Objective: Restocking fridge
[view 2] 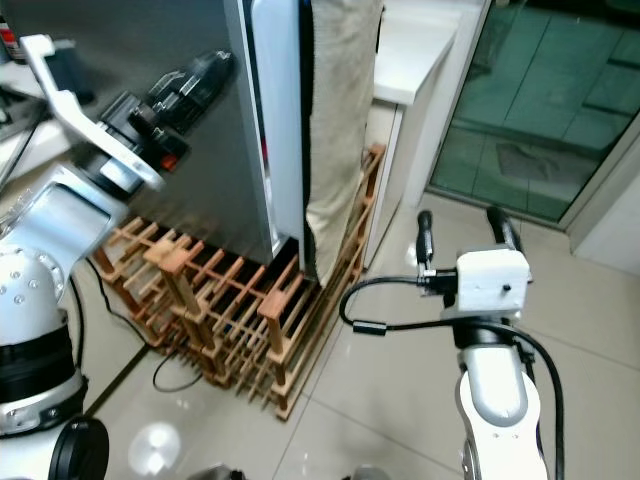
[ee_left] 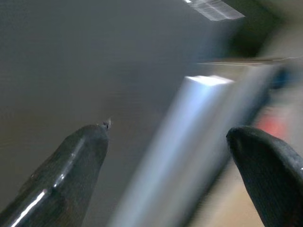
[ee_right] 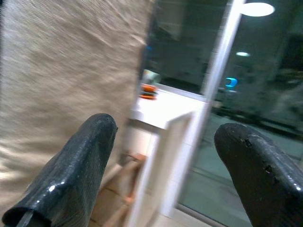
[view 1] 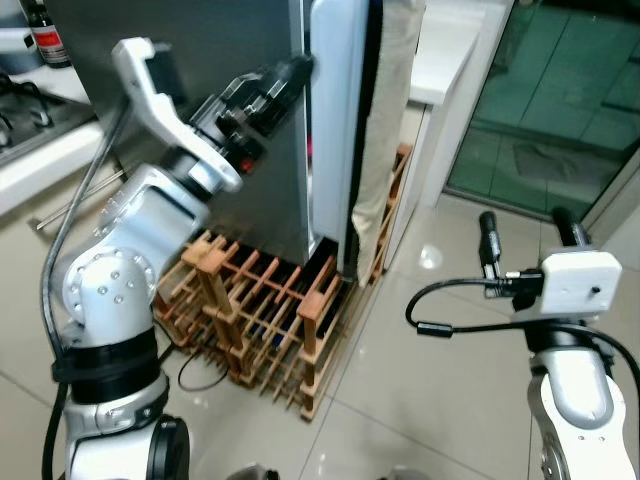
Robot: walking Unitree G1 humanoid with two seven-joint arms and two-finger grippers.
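1. At the far left, part of one worktop (view 1: 40, 160) is seen, with one dark bottle (view 1: 48, 35) standing at its back
2. The left gripper (view 1: 290, 72) is raised at the edge of the one fridge (view 1: 200, 50), its tips touching or just beside the white door edge (view 1: 335, 120); in the left wrist view its jaws are seen parted, with the door's pale edge (ee_left: 189, 142) lying between the two fingers (ee_left: 66, 175) and not gripped
3. The fridge is stood on a wooden rack, its grey side turned to the camera
4. The wooden rack (view 1: 260, 310) is set low under the fridge, touching it
5. One beige cloth (view 2: 335, 130) is hung just beside the door
6. One glass door (view 1: 560, 100) is seen beyond, at the right
7. The right gripper (view 1: 525, 240) is held high over the floor, well apart from the fridge, its jaws open and empty
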